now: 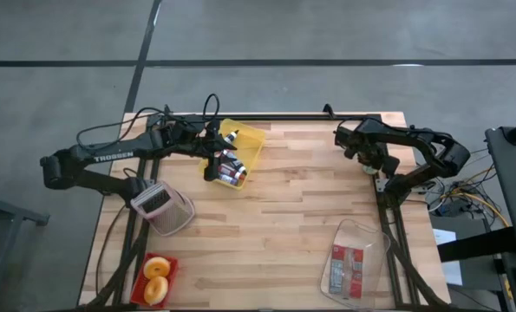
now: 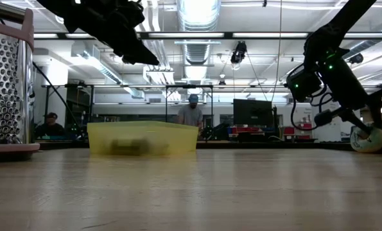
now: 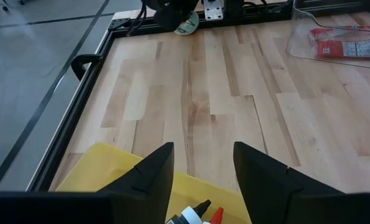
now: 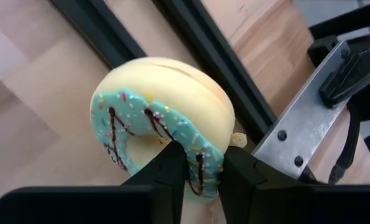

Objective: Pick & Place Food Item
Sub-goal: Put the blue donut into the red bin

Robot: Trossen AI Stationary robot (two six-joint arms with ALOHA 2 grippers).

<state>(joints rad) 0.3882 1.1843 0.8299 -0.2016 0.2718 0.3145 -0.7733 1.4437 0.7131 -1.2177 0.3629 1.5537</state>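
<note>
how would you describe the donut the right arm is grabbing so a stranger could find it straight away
Go to the right edge of the wooden table, beside the black frame rail. There the right gripper pinches a donut by its rim. It alone has teal icing with chocolate drizzle and sprinkles; the two donuts in the red tray look plain.

Pale-yellow doughnut with teal icing, brown stripes, sprinkles; translucent yellow bin.

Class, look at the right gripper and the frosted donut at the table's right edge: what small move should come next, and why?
Probably a short lift straight up. The right gripper has its fingers pinched on the rim of the teal-frosted donut, which sits against the black table frame. Raising it first should clear the frame before any carry.
</note>
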